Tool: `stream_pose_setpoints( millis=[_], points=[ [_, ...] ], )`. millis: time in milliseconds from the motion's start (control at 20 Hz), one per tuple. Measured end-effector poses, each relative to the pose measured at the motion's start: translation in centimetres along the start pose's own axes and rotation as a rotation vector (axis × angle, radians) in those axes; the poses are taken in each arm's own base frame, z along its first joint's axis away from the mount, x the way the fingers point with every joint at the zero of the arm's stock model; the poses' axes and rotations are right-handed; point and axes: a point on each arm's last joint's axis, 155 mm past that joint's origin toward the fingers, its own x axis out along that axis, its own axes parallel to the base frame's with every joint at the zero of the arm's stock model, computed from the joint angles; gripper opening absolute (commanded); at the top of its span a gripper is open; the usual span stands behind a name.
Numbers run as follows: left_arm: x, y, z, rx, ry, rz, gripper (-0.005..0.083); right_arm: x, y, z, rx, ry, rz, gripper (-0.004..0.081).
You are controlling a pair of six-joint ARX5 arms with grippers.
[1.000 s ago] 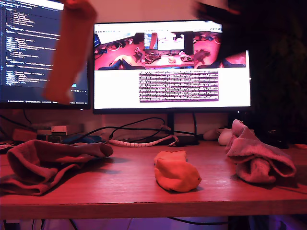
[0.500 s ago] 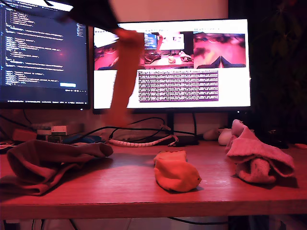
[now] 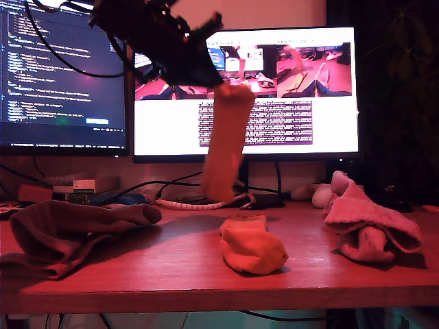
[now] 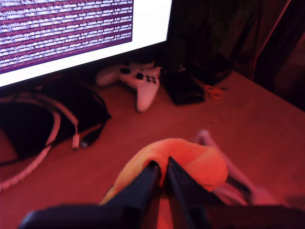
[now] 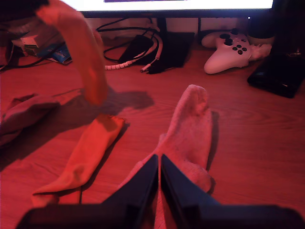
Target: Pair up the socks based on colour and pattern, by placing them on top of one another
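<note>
Carried sock: an orange sock (image 3: pixel 226 140) hangs limp in the air from my first pincer (image 4: pixel 162 174), above the middle of the table (image 3: pixel 171 264) and in front of the monitors; the first wrist view shows its fabric bunched over the fingertips.
First pincer: clenched on the orange sock, with the two jaws drawn together through the cloth.
Second orange sock: lies on the table (image 3: pixel 250 245), near the front edge at about mid-width, stretched out flat as the second wrist view shows it (image 5: pixel 81 160); nothing lies on it yet.
Dark socks: a brownish-maroon heap (image 3: pixel 65 236) sits toward the table's end at the exterior view's left; I cannot tell whether it is one sock or two laid together.
Pink socks: a pale fuzzy heap (image 3: pixel 367 223) rests toward the table's end at the exterior view's right; the second wrist view shows a pink sock (image 5: pixel 190 131) just ahead of my second pincer (image 5: pixel 159 171).
Second pincer: jaws closed together low over the pink sock; whether cloth is caught between them I cannot tell.
Progress: judged from this layout, the orange pair is mid-way, one sock down and its match aloft nearly over it.
Left to do: lower the carried sock onto its mate; the dark and pink heaps may need checking or tidying.
</note>
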Motion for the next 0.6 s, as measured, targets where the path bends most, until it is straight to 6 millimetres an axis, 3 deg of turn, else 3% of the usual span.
stream_pose_setpoints(
  millis=[200,450,600],
  points=[
    [0.3,-1.7,-2.6,-0.108,0.1,-0.045,-0.002,0.0,0.0,0.0,0.0,0.0,0.002,-0.0011],
    [1.3,-4.4,-12.4,-0.226,0.43,-0.105,-0.002,0.0,0.1,0.0,0.0,0.0,0.003,-0.0011],
    [-0.4,-5.6,-15.7,-0.29,0.583,-0.132,-0.002,0.0,0.1,0.0,0.0,0.0,0.003,-0.0011]
  ],
)
